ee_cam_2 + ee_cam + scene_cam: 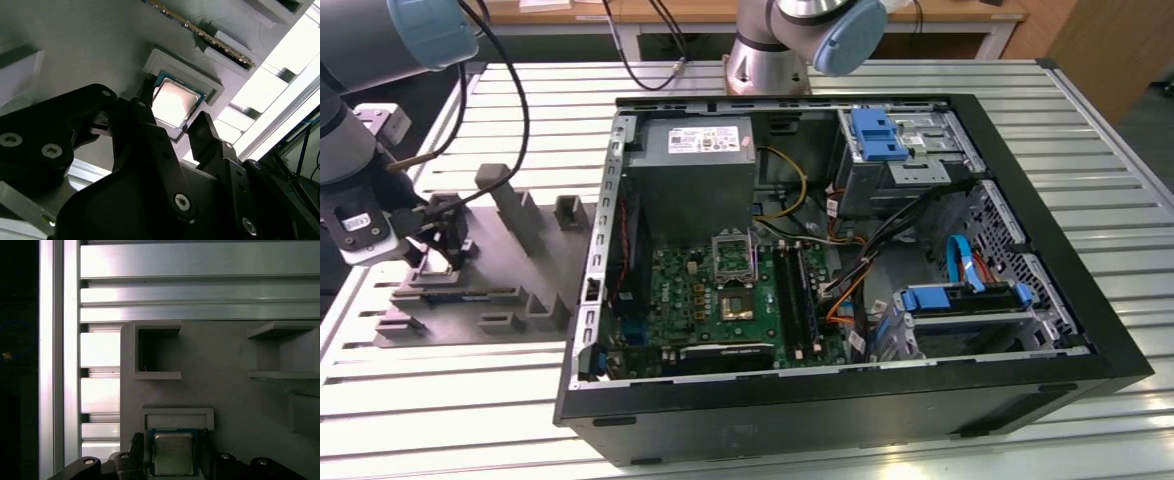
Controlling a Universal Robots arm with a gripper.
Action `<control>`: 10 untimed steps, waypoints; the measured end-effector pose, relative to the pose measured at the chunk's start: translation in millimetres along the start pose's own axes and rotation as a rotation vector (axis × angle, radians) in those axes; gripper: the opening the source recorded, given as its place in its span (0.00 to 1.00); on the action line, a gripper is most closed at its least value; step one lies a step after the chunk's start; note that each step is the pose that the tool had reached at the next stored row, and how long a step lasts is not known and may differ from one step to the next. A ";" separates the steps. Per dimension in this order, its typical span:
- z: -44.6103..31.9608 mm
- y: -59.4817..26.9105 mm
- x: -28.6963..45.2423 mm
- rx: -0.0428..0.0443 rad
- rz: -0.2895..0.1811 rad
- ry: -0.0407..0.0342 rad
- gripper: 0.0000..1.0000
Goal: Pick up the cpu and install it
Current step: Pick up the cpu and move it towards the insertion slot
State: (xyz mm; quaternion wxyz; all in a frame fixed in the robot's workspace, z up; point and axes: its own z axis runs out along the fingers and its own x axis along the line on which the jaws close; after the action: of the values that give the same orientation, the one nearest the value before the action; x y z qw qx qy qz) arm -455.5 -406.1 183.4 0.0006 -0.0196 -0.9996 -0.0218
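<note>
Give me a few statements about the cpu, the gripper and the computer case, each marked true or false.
1. The cpu lies in a recess of the grey tray. True.
2. The gripper hangs over the computer case. False: it is down at the tray, right at the cpu.
3. The case is open, its green motherboard showing. True.
4. The tray lies inside the case. False: it lies on the slatted table, at the exterior view's left of the case.

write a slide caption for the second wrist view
Gripper down at the cpu, which sits in its recess in the grey moulded tray.
</note>
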 end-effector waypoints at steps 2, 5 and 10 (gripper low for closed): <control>-0.1 0.0 0.0 0.0001 0.000 0.0001 0.55; -0.2 0.0 0.0 0.0001 0.000 0.0002 0.54; -0.2 0.0 0.0 0.0002 0.000 0.0002 0.47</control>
State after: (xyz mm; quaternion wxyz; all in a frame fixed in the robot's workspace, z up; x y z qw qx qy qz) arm -455.6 -406.2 183.6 0.0007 -0.0196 -0.9996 -0.0217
